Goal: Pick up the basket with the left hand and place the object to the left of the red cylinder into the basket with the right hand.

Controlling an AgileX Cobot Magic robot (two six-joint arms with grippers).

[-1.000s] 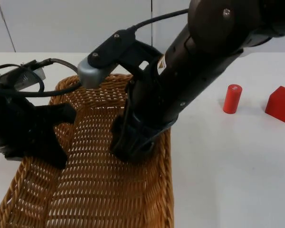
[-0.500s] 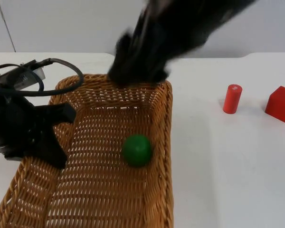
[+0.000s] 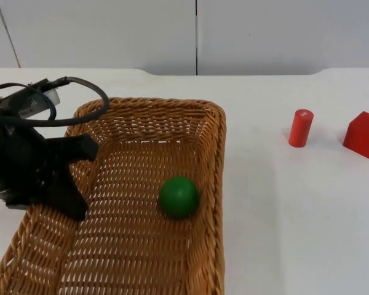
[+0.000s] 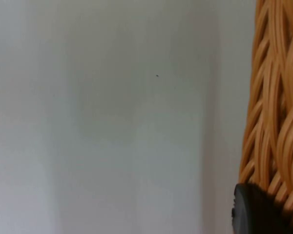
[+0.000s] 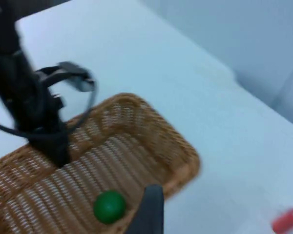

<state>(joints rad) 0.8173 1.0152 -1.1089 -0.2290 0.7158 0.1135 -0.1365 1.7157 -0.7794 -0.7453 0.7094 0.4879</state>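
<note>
A green ball [image 3: 178, 196] lies on the floor of the wicker basket [image 3: 216, 161], toward its right side. My left gripper [image 3: 75, 179] is shut on the basket's left rim, and in the left wrist view the woven rim [image 4: 273, 97] runs right by a black fingertip [image 4: 256, 210]. My right gripper [image 5: 149, 213] is high above the table, well clear of the basket [image 5: 181, 148] and the green ball [image 5: 109, 206] below it. The red cylinder [image 3: 301, 128] stands upright on the table to the right of the basket.
A red cube [image 3: 363, 134] sits just right of the red cylinder, near the table's right edge. The grey partition wall [image 3: 197, 34] closes the table at the back. White table top lies between the basket and the cylinder.
My right arm has lifted up out of the basket and left the top view. The green ball it covered now lies free on the basket floor. Left arm and basket are unmoved.
</note>
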